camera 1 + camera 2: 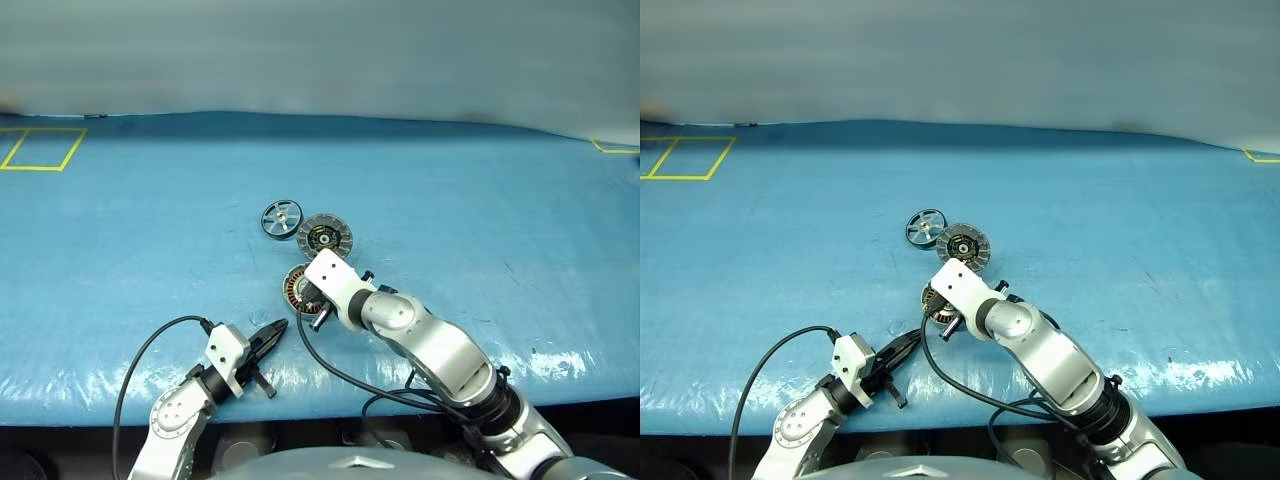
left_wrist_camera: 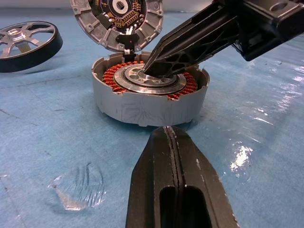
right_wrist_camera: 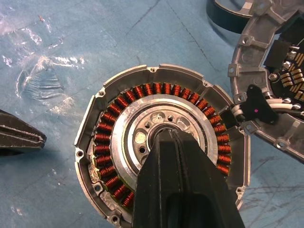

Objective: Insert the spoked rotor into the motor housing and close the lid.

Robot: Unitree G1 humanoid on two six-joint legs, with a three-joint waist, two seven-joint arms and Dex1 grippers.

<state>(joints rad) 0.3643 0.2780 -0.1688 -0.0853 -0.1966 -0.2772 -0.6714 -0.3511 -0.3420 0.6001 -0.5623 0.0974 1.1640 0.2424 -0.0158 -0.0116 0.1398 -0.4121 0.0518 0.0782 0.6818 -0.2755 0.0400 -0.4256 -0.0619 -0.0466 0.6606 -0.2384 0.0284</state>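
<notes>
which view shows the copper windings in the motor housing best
The right wrist view: it looks straight down into the motor housing, showing almost the whole coil ring. The left wrist view shows it side-on; the eye views show it small, partly behind the right arm.

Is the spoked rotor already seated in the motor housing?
No: the spoked rotor lies on the blue table apart from the motor housing, whose copper windings are exposed.

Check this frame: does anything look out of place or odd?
Yes: the right gripper, shut, pokes its tip into the hub of the empty motor housing, while the spoked rotor lies untouched on the table beyond the lid.
</notes>
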